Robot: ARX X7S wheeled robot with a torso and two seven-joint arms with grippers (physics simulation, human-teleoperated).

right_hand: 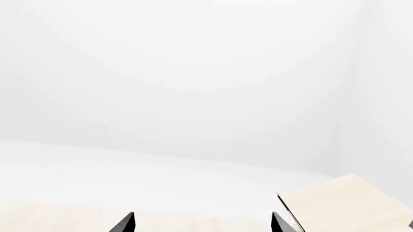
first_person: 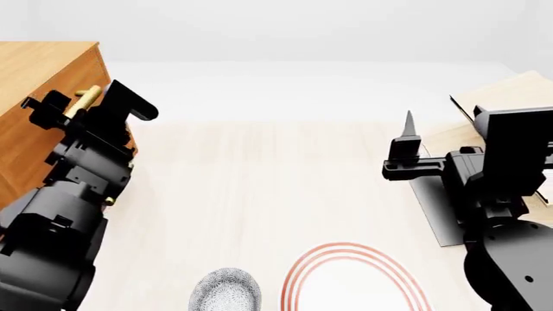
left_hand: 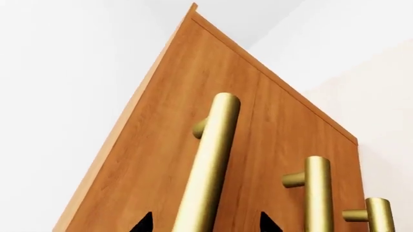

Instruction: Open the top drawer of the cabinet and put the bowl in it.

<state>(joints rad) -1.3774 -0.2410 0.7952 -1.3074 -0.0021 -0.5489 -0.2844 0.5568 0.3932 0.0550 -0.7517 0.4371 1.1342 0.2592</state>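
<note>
— Orange-brown cabinet is seen at far left; the left claw is spread around the top drawer handle, not yet clamped.

— Closing, then pulling, is judged next. The bowl is left on the bench; the right claw is held open.

No text, label, brand, number or sign can be read in any of the three views.
</note>
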